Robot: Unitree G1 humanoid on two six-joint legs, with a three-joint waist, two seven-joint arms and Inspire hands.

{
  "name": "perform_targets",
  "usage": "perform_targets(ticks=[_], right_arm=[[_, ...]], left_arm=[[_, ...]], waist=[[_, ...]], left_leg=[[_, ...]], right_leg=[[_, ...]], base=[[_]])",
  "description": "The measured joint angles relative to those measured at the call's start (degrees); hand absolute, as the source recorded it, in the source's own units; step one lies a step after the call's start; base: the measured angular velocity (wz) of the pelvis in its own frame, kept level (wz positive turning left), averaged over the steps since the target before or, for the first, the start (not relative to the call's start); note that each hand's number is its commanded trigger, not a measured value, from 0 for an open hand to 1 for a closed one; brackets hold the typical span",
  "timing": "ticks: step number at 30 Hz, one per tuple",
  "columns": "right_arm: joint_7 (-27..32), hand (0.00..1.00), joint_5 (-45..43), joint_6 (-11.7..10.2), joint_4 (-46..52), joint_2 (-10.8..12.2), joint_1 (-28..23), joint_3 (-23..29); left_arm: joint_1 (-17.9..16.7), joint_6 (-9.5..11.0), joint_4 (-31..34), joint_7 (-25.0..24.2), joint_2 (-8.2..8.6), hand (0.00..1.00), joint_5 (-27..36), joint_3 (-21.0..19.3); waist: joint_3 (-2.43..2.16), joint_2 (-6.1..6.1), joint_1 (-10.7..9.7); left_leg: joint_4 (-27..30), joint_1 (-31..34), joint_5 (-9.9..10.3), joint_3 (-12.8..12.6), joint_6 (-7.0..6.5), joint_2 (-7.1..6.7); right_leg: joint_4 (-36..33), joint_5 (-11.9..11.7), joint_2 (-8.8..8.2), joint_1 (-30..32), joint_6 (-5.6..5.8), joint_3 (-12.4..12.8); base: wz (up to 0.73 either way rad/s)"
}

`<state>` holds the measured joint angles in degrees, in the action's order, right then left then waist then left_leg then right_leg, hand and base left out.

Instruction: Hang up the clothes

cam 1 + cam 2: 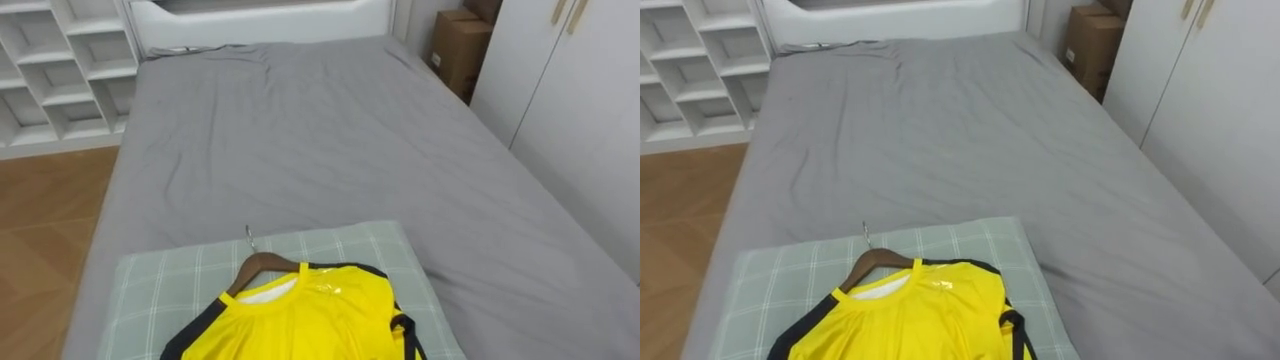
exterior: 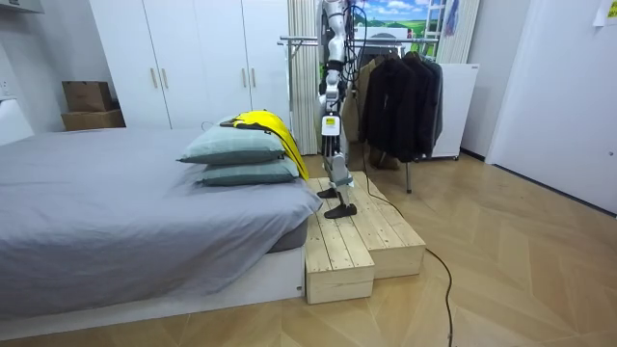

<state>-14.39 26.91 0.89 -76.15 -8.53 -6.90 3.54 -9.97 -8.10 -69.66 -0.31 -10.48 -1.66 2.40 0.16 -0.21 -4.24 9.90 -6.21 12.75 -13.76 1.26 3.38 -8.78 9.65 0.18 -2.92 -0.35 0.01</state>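
A yellow shirt (image 1: 300,320) with black trim lies on a wooden hanger (image 1: 262,262), whose metal hook (image 1: 249,236) points up the bed. Shirt and hanger rest on a pale green checked pillow (image 1: 170,280) at the near end of a grey bed (image 1: 320,130). In the room view the shirt (image 2: 265,123) drapes over the top of two stacked pillows (image 2: 236,145). I stand on a wooden platform (image 2: 357,241) beside them, facing the bed. My left hand (image 2: 328,123) hangs by my side, too small to read.
A clothes rack (image 2: 386,43) with dark garments (image 2: 400,101) stands right behind me. White wardrobe doors (image 1: 580,100) and a cardboard box (image 1: 458,50) line the bed's right side. White cube shelves (image 1: 60,70) stand at its far left, over wooden floor.
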Motion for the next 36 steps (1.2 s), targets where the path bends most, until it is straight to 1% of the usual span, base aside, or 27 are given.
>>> perform_targets(ticks=[2, 4, 6, 7, 8, 10, 12, 13, 15, 16, 23, 26, 28, 31, 33, 34, 36], right_arm=[[0.0, 0.0, -0.2, 0.0, 0.1, 0.0, 0.0, 0.0], [0.0, 0.0, -0.2, 0.0, 0.1, 0.0, 0.1, 0.0], [0.0, 0.0, -0.2, 0.0, 0.1, 0.0, -0.1, 0.0], [0.0, 0.0, -0.2, 0.0, 0.2, 0.0, -0.2, 0.0], [0.0, 0.0, -0.2, 0.0, 0.7, 0.0, -0.5, 0.0], [0.0, 0.0, -0.1, 0.0, 1.1, 0.1, -0.7, 0.0], [0.0, 0.0, 0.0, 0.0, 1.1, 0.1, -1.0, 0.2], [0.1, 0.0, 0.0, 0.0, 1.1, 0.1, -1.1, 0.3], [0.1, 0.0, 0.3, 0.0, 1.1, 0.1, -1.3, 1.2], [0.1, 0.0, 0.3, 0.0, 1.1, 0.1, -1.4, 1.4], [0.7, 0.0, -0.2, 0.5, 0.5, -0.1, -1.2, 2.3], [1.1, 0.0, -0.4, 0.5, 0.5, -0.1, -1.2, 2.2], [1.2, 0.0, -0.5, 0.5, 0.5, -0.1, -1.2, 2.2], [1.6, 0.0, -0.5, 0.4, 0.6, -0.3, -1.2, 2.1], [1.8, 0.0, -0.5, 0.4, 0.6, -0.5, -1.0, 1.6], [1.8, 0.0, -0.5, 0.4, 0.6, -0.6, -1.0, 1.4], [2.2, 0.0, -0.5, 0.4, 0.7, -0.8, -0.9, 0.3]], left_arm=[[-0.1, 0.0, 0.0, 1.1, 0.4, 0.0, 0.0, -0.6], [-0.4, 0.0, 0.0, 2.3, 0.82, 0.0, -0.1, -2.3], [-0.4, 0.1, 0.0, 3.3, 1.05, 0.0, 0.0, -4.7], [-0.4, 0.2, 0.0, 3.8, 1.05, 0.0, 0.0, -5.0], [-0.4, 0.9, 0.1, 4.5, 1.05, 0.0, 0.1, -6.2], [-0.3, 2.2, 0.2, 5.6, 1.02, 0.0, 2.2, -8.6], [-0.3, 3.9, 0.7, 7.1, 1.03, 0.0, 6.3, -11.9], [-0.4, 4.2, 1.0, 7.5, 1.04, 0.0, 6.9, -12.5], [-0.5, 5.7, 1.2, 8.9, 1.03, 0.0, 9.2, -14.8], [-0.6, 5.9, 1.3, 9.1, 1.02, 0.0, 9.7, -15.3], [-1.8, 6.9, 1.5, 15.3, 1.0, 0.0, 14.9, -16.2], [-2.1, 7.2, 1.5, 17.6, 0.83, 0.0, 15.1, -17.8], [-2.1, 7.3, 2.4, 19.3, 0.64, 0.0, 14.5, -18.0], [-2.3, 8.4, 3.9, 22.4, 0.64, 0.0, 11.6, -17.9], [-2.3, 8.5, 5.7, 25.9, 0.51, 0.0, 8.2, -17.9], [-2.2, 8.7, 6.2, 26.9, 0.45, 0.0, 7.8, -17.9], [-2.1, 10.1, 7.0, 30.8, 0.23, 0.0, 5.8, -17.9]], waist=[[-0.05, -0.08, 0.1], [-0.06, -0.11, 0.4], [-0.04, -0.32, 1.3], [-0.03, -0.35, 1.5], [0.03, -0.42, 1.7], [0.13, -0.58, 1.9], [0.15, -0.71, 2.3], [0.15, -0.72, 2.4], [0.15, -0.67, 2.6], [0.12, -0.63, 2.6], [0.1, -0.44, 3.0], [0.11, -0.4, 3.0], [0.12, -0.33, 2.9], [0.08, -0.1, 3.2], [0.06, 0.04, 3.1], [0.06, 0.05, 3.1], [-0.03, 0.19, 3.0]], left_leg=[[0.0, -0.2, 0.0, 0.0, 0.0, 0.0], [0.0, -0.3, 0.0, 0.0, 0.0, 0.0], [0.0, -0.4, 0.0, 0.0, 0.0, 0.0], [0.0, -0.4, 0.0, 0.0, 0.0, 0.0], [0.0, -0.4, 0.0, 0.0, 0.0, -0.01], [0.0, -0.4, 0.0, 0.1, 0.0, -0.02], [-0.1, -0.5, 0.0, 0.3, 0.0, -0.03], [-0.1, -0.6, 0.0, 0.4, 0.0, -0.03], [-0.3, -1.3, 0.0, 0.4, 0.0, -0.04], [-0.4, -1.4, 0.0, 0.4, 0.0, -0.04], [-0.5, -1.8, 0.0, 0.5, 0.0, -0.05], [-0.8, -2.0, 0.0, 1.1, 0.01, -0.07], [-1.7, -2.1, 0.1, 1.5, 0.02, -0.17], [-1.7, -2.0, 0.1, 1.5, 0.02, -0.19], [-1.5, -1.7, 0.1, 1.6, 0.02, -0.18], [-1.5, -1.5, 0.1, 1.7, 0.02, -0.18], [-1.2, -1.5, 0.1, 2.3, 0.02, -0.19]], right_leg=[[0.0, 0.0, 0.0, -0.1, 0.0, 0.0], [-0.1, 0.0, 0.01, -0.1, 0.0, 0.0], [-0.1, 0.0, -0.01, -0.1, 0.0, 0.0], [-0.1, 0.0, -0.02, -0.1, 0.0, 0.0], [-0.1, 0.0, -0.04, -0.1, 0.0, 0.0], [0.0, 0.0, -0.08, -0.2, 0.01, -0.1], [0.0, 0.0, -0.06, -0.4, 0.01, -0.1], [0.0, 0.0, -0.05, -0.5, 0.01, -0.1], [0.1, 0.0, -0.03, -1.1, 0.03, -0.1], [0.1, 0.1, -0.02, -1.2, 0.04, -0.1], [0.1, 0.0, 0.01, -1.7, 0.03, -0.2], [0.1, 0.1, 0.02, -2.3, 0.03, -0.7], [0.2, 0.1, 0.02, -2.2, 0.04, -1.2], [0.2, 0.1, 0.01, -2.1, 0.04, -1.2], [0.2, 0.1, -0.01, -2.0, 0.04, -1.4], [0.2, 0.1, -0.03, -1.9, 0.04, -1.6], [0.1, 0.1, -0.06, -2.2, 0.04, -1.9]], base=[[-0.02], [-0.02], [0.0], [0.0], [0.0], [0.0], [0.0], [0.0], [0.0], [0.0], [0.03], [0.08], [0.13], [0.01], [0.04], [0.08], [0.1]])
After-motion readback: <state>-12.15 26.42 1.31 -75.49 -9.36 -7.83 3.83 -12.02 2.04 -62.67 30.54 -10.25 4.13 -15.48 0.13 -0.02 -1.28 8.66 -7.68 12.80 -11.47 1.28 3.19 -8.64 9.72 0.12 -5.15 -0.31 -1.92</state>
